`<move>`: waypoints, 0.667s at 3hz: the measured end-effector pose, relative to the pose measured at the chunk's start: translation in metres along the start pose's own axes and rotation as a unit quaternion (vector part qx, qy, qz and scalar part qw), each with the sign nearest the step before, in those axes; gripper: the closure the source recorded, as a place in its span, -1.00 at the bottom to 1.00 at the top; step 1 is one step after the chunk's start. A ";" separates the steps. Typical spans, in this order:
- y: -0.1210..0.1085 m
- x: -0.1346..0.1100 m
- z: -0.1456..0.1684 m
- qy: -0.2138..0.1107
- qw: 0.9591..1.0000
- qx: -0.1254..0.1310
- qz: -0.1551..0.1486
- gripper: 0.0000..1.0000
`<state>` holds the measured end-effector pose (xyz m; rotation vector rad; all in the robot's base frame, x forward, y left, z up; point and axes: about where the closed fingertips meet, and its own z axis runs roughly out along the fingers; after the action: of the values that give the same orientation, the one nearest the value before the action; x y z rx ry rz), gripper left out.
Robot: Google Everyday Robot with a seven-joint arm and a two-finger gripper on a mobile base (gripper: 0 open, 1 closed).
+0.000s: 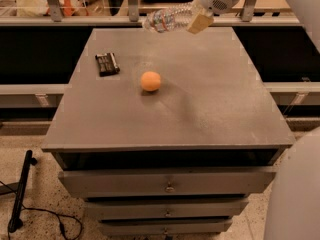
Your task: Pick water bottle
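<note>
The water bottle is clear and ribbed with a thin label band. It is held about level in the air above the far edge of the grey cabinet top, its free end pointing left. My gripper is at the top of the view, right of centre, shut on the bottle's right end, with a tan finger pad showing below the bottle. The white arm runs up and right out of view.
An orange ball lies on the cabinet top left of centre. A small black packet lies at the far left. Drawers front the cabinet below. A black cable runs on the floor at left. Shelving stands behind.
</note>
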<state>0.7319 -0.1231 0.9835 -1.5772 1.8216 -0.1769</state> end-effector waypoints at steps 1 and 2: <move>0.002 0.017 0.000 0.027 1.000 -0.009 -0.011 1.00; 0.015 0.028 0.003 0.033 0.998 -0.051 -0.020 1.00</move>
<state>0.7216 -0.1437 0.9612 -1.6981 1.8768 -0.1594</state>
